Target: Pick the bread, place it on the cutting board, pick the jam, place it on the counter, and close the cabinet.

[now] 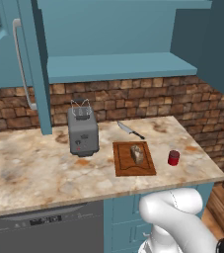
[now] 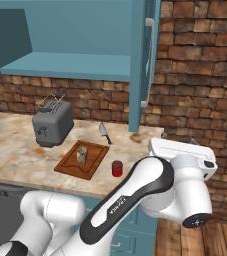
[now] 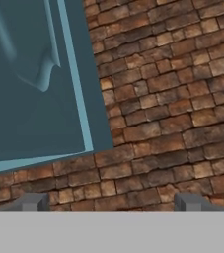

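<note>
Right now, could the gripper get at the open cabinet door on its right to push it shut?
Probably yes: the open gripper faces the cabinet door with only brick wall beside it, and nothing stands between them.

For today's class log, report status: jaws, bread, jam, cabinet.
Jaws open, empty, facing the cabinet door. Bread on cutting board; jam on counter. Door open; path looks clear.

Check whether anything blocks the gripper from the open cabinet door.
Nothing visible does. The open gripper faces the right cabinet door and brick wall, with no object between its fingertips and the door.
</note>
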